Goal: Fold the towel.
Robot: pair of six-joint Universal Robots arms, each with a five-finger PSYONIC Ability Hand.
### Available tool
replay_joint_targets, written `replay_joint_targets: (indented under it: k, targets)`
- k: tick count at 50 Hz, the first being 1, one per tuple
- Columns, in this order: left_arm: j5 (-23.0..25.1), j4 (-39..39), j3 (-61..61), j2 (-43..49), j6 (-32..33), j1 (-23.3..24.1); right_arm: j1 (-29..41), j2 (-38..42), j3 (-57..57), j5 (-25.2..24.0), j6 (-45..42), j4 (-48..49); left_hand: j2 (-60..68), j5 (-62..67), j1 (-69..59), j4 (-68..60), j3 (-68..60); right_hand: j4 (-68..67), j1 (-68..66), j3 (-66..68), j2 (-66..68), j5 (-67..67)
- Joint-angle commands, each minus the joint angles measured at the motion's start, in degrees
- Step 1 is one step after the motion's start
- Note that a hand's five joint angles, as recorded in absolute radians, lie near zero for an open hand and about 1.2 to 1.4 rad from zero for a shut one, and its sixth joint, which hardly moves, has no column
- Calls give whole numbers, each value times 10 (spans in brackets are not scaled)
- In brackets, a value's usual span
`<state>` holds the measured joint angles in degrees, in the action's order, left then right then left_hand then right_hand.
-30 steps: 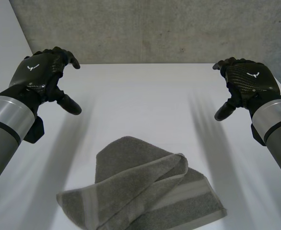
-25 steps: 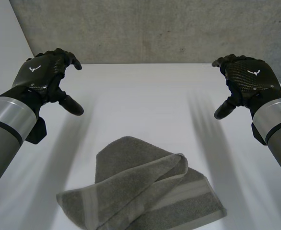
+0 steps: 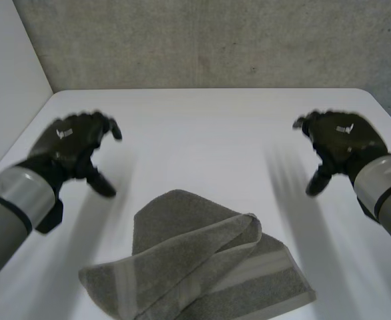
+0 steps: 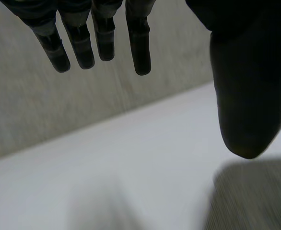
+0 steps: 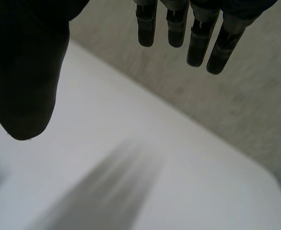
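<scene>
A grey towel (image 3: 199,263) lies crumpled and loosely doubled over on the white table (image 3: 202,133), near its front edge. My left hand (image 3: 75,143) hovers above the table to the towel's left, fingers spread and relaxed, holding nothing. My right hand (image 3: 339,140) hovers to the towel's right, also open and empty. In the left wrist view the fingers (image 4: 99,40) and thumb (image 4: 248,96) stand apart, and a bit of the towel (image 4: 251,196) lies below the thumb. In the right wrist view the fingers (image 5: 198,33) and thumb (image 5: 25,76) are spread over bare table.
A grey concrete wall (image 3: 209,43) runs along the table's far edge. A pale wall (image 3: 5,93) stands at the left side. The table's far right corner (image 3: 365,93) is rounded.
Both hands have come down and toward the front of the table, nearer the towel. Both stay open. The towel has not moved.
</scene>
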<state>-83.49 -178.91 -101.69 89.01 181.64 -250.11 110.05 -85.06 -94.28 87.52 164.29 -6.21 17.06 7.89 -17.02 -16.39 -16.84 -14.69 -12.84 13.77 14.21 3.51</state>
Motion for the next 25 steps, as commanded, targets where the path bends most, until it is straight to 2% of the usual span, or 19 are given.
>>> replay_joint_targets:
  k: [1,5,7,15,25]
  targets:
    - [11,13,-91,12,43,-30,-36,23,-52,-75,-13,-29,12,4,-13,-19,-14,47,28,-38,-42,-35]
    - [20,12,-120,29,57,-46,-64,31,-99,-125,-14,-26,11,2,-11,-17,-13,39,21,-30,-35,-28]
    - [28,10,-140,47,72,-50,-67,45,-113,-132,-15,-24,9,1,-9,-16,-11,39,21,-30,-35,-28]
    - [29,7,-162,73,103,-53,-71,68,-162,-137,-16,4,6,-3,-6,-12,-8,39,21,-30,-35,-28]
    - [27,-4,-163,105,107,-55,-69,102,-187,-137,-9,62,1,-8,-1,-7,-3,12,-6,-3,-8,-1]
